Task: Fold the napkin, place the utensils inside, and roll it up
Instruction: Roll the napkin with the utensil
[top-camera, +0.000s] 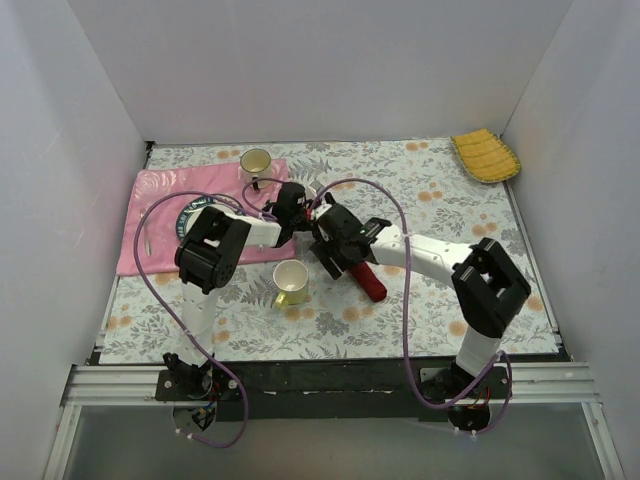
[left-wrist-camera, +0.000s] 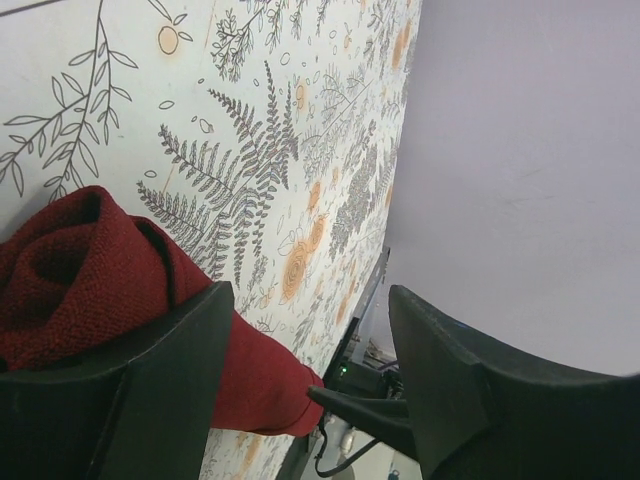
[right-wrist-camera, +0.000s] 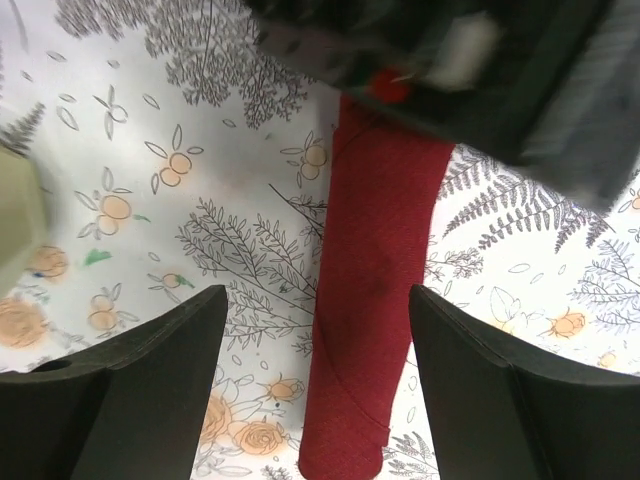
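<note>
— Our right claw (right-wrist-camera: 315, 300) stands wide, its fingers on either side of the rolled napkin (right-wrist-camera: 380, 260), touching nothing.
— And our left claw (left-wrist-camera: 310, 295)?
— Parted too, gripping nothing, with the napkin's end just beside one finger. From the right wrist, that end is hidden under a blurred arm (right-wrist-camera: 470, 70).
— Counts?
— One roll and two cups on the table (top-camera: 440, 200): far cup (top-camera: 256, 161), near cup (top-camera: 291, 280).

Nothing legible in any view — no words, labels, brands, numbers or signs can be read anywhere.
</note>
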